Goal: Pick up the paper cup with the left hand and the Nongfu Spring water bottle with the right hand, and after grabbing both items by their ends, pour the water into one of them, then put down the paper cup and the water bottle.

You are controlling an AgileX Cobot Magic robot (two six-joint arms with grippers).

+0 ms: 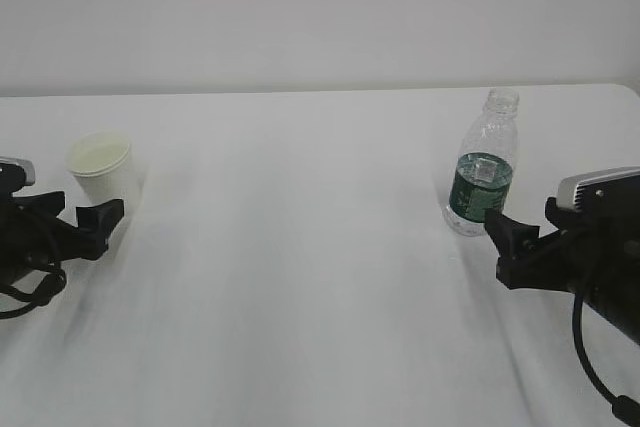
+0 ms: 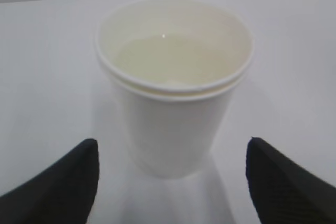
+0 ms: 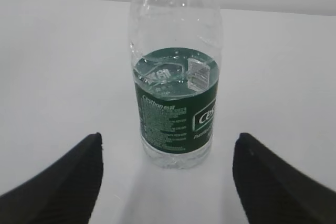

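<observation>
The exterior camera looked along the white table (image 1: 320, 277) from a raised slant, facing the back wall, well back from both arms: the left hand (image 1: 92, 224) sat at its left edge, the right hand (image 1: 512, 242) at its right. The left wrist camera sat just behind its claw, aimed forward and slightly down, very near the paper cup (image 2: 173, 87) standing between and ahead of the fingertips (image 2: 79, 177). The right wrist camera looked the same way past its own claw (image 3: 165, 177) at the Nongfu Spring water bottle (image 3: 176, 103), close ahead. Each wrist view shared one object with the exterior view: cup (image 1: 103, 169) left, bottle (image 1: 484, 165) right
</observation>
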